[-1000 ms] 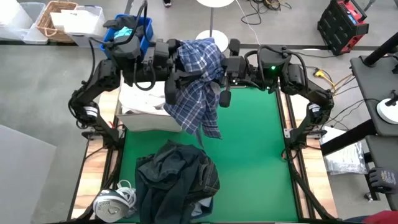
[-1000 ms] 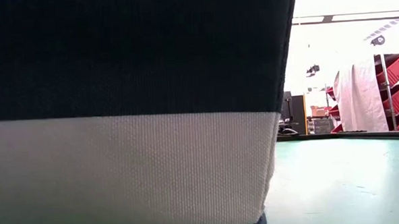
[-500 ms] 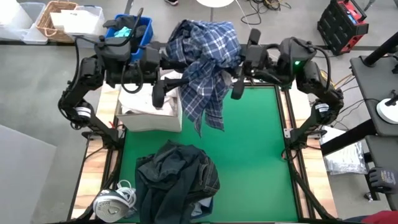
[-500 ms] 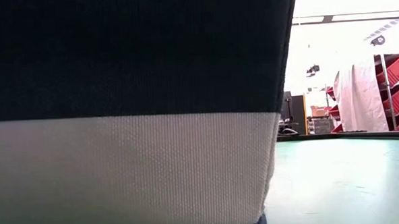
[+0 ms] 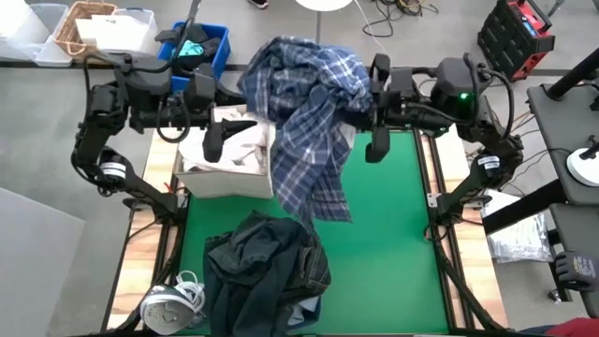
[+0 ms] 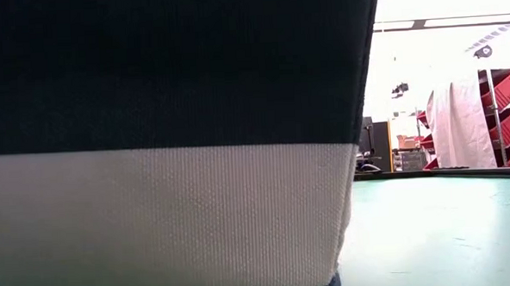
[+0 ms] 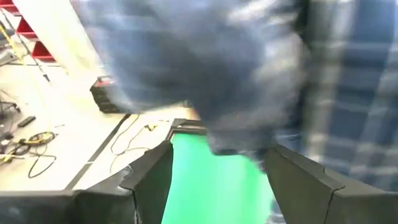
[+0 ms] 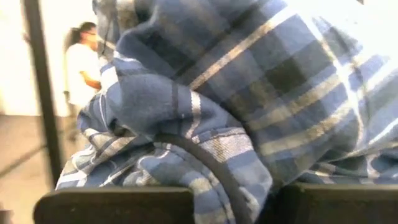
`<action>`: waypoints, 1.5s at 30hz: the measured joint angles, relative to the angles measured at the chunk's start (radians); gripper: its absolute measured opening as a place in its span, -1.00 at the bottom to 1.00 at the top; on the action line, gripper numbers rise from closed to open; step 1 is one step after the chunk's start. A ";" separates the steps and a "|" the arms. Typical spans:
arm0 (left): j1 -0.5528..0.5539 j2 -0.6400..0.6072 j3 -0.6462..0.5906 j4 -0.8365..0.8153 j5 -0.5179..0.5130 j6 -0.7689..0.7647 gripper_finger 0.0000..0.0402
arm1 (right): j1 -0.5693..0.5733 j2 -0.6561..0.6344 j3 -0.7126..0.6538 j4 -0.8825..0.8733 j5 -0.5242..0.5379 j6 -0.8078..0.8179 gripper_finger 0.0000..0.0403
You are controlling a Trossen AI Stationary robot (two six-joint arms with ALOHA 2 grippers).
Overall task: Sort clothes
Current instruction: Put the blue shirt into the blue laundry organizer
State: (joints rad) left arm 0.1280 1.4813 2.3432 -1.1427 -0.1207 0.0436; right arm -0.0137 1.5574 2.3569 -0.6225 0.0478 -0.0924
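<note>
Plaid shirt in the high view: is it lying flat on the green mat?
No. The plaid shirt hangs bunched between the left gripper and the right gripper, its lower end dangling over the green mat.

- Plaid shirt (image 5: 314,112): blue and white checks, with darker navy bands and pale stripes.
- Desk (image 5: 393,243): bright green surface.
- Dark pile of clothes (image 5: 267,267): navy to charcoal, a light blue edge showing.
- Fabric box (image 5: 225,173): white; in the low view, a dark navy band over a white band.
- Bin (image 5: 192,47): blue, holding black and teal fabric.
- Crates (image 5: 515,37): red and black.
</note>
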 joint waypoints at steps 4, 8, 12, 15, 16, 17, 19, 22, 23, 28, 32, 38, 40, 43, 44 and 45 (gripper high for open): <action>0.000 -0.017 0.000 -0.059 -0.002 -0.011 0.15 | 0.052 0.022 0.000 0.027 -0.032 0.050 -0.88; 0.000 -0.040 0.000 -0.127 -0.006 0.006 0.15 | 0.127 0.053 -0.002 0.100 -0.034 0.071 -0.88; 0.000 -0.069 0.001 -0.141 -0.063 -0.007 0.15 | 0.201 0.078 -0.001 0.196 -0.032 0.094 -0.88; 0.000 -0.091 0.001 -0.150 -0.073 -0.029 0.15 | 0.250 0.107 0.000 0.267 -0.025 0.095 -0.88; 0.000 -0.099 0.001 -0.158 -0.073 -0.032 0.15 | 0.262 0.117 0.000 0.292 -0.026 0.099 -0.88; 0.000 -0.108 0.001 -0.159 -0.072 -0.034 0.15 | 0.274 0.129 -0.001 0.315 -0.026 0.101 -0.88; 0.000 -0.128 0.001 -0.157 -0.073 -0.042 0.15 | 0.298 0.151 -0.002 0.361 -0.022 0.101 -0.88; 0.000 -0.152 0.002 -0.148 -0.073 -0.057 0.15 | 0.326 0.187 -0.001 0.440 -0.008 0.101 -0.88; 0.000 -0.159 0.002 -0.148 -0.073 -0.063 0.15 | 0.333 0.202 -0.001 0.471 0.011 0.101 -0.88; 0.000 -0.184 0.002 -0.129 0.003 -0.109 0.15 | 0.357 0.272 -0.001 0.515 0.112 0.076 -0.88; 0.000 -0.195 0.002 -0.125 0.173 -0.123 0.15 | 0.368 0.312 -0.001 0.399 0.216 0.095 -0.88; -0.003 -0.189 -0.004 -0.181 0.233 -0.156 0.12 | 0.371 0.364 -0.001 0.091 0.264 0.261 -0.88; -0.003 -0.186 -0.011 -0.213 0.217 -0.152 0.07 | 0.376 0.384 -0.001 0.000 0.244 0.324 -0.88; -0.019 -0.183 -0.045 -0.230 0.217 -0.149 -0.04 | 0.376 0.423 -0.001 -0.088 0.177 0.400 -0.88; -0.026 -0.183 -0.061 -0.229 0.217 -0.151 -0.08 | 0.376 0.439 -0.001 -0.108 0.146 0.420 -0.88; -0.032 -0.183 -0.081 -0.227 0.217 -0.156 -0.12 | 0.376 0.456 -0.001 -0.121 0.112 0.435 -0.88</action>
State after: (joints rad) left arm 0.0958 1.2980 2.2620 -1.3701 0.0967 -0.1124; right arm 0.3623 2.0130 2.3562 -0.7437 0.1594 0.3425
